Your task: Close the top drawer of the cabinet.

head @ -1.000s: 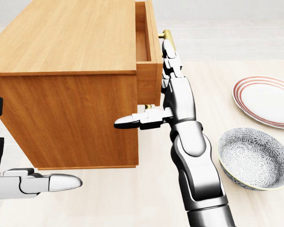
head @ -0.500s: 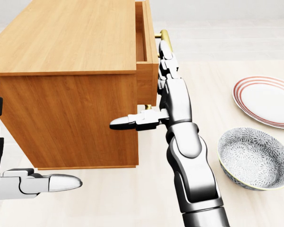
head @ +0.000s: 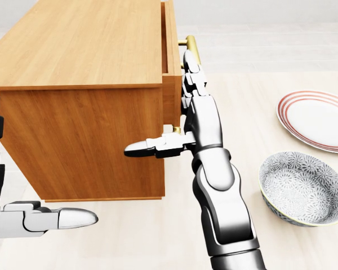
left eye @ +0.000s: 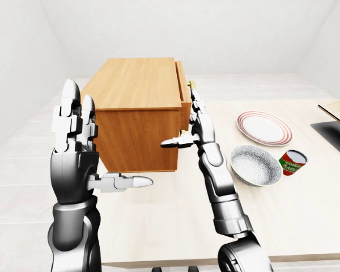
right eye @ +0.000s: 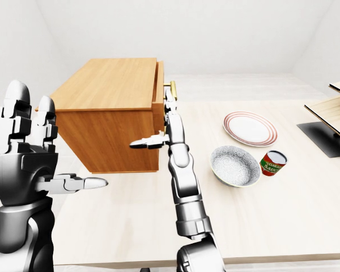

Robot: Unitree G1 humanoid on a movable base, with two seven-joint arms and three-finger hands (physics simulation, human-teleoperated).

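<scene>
One right robot hand (head: 186,107), fingers spread flat against top drawer (head: 170,62) front; drawer slightly out of cabinet (head: 79,84). Left robot hand (left eye: 73,147) raised, spread, empty.

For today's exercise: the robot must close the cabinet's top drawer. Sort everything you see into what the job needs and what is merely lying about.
Needed for the job:
cabinet
top drawer, slightly open
brass handle
right hand, flat against the drawer's face

Lying about:
striped plate
patterned bowl
tomato can
left hand, raised, idle

A pale table (left eye: 306,215) carries the cabinet (left eye: 137,127), plate (left eye: 264,128), bowl (left eye: 255,165) and can (left eye: 292,162).
</scene>
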